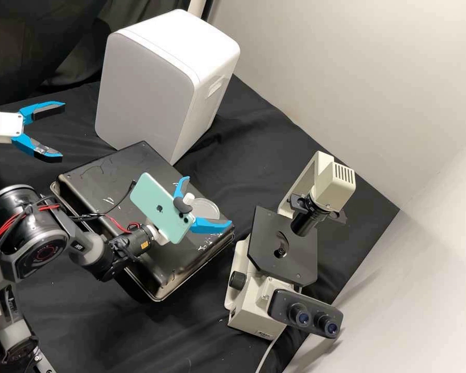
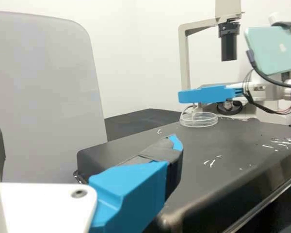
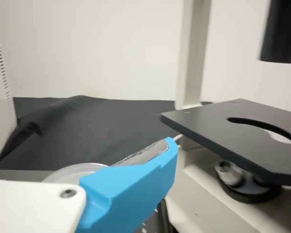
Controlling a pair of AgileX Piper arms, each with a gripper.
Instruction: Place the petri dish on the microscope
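Observation:
The clear petri dish (image 1: 210, 210) rests on the near right corner of a black metal box (image 1: 103, 181). My right gripper (image 1: 207, 202) is open over it, one blue finger on each side of the dish; I cannot tell whether they touch it. In the left wrist view one right finger (image 2: 208, 93) hangs just above the dish (image 2: 199, 119). The microscope (image 1: 290, 248) stands right of the box, its black stage (image 1: 274, 254) bare. In the right wrist view the dish (image 3: 72, 172) lies beneath my finger (image 3: 136, 179), the stage (image 3: 242, 131) close ahead. My left gripper (image 1: 61, 130) is open at the far left.
A tall white appliance (image 1: 165, 77) stands behind the black box. The white wall runs close behind and to the right of the microscope. Black cloth (image 1: 243, 134) covers the bench between the appliance and the microscope.

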